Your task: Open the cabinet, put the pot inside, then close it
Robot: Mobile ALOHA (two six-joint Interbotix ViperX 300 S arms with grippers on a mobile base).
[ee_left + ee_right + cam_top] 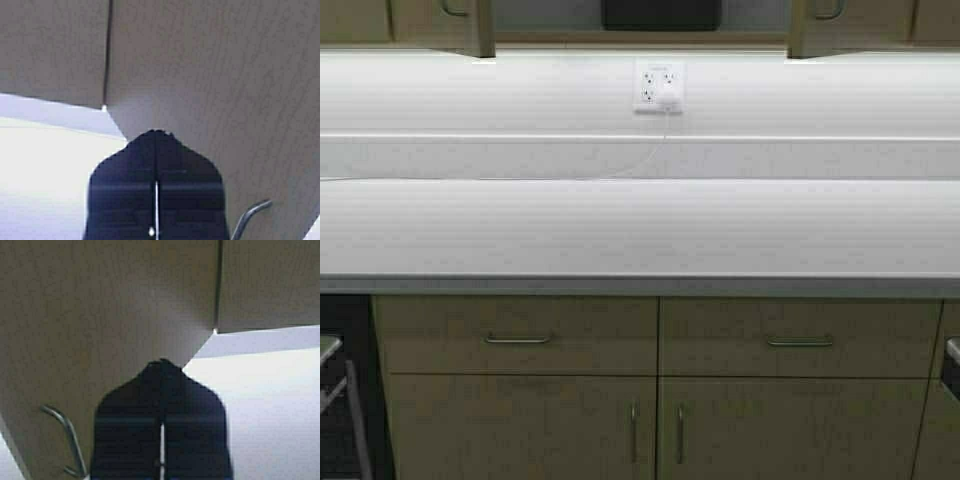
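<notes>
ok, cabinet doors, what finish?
Tan wood-grain on both cabinet doors, with slim silver handles. Right wrist view shows it best.

A long white counter (640,225) runs across. On the white wall behind it sits a wall socket (659,87), with a thin white cord (645,155) hanging down. Below are tan drawers (517,335) and low doors (520,425) with silver handles.

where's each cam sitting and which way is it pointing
High view: on the robot's frame, facing the countertop, the open cabinet holding the pot; no arms show.
Left wrist view: behind the shut left gripper, against a cabinet door.
Right wrist view: behind the shut right gripper, likewise.
Shared: both wrist views show door handles.
</notes>
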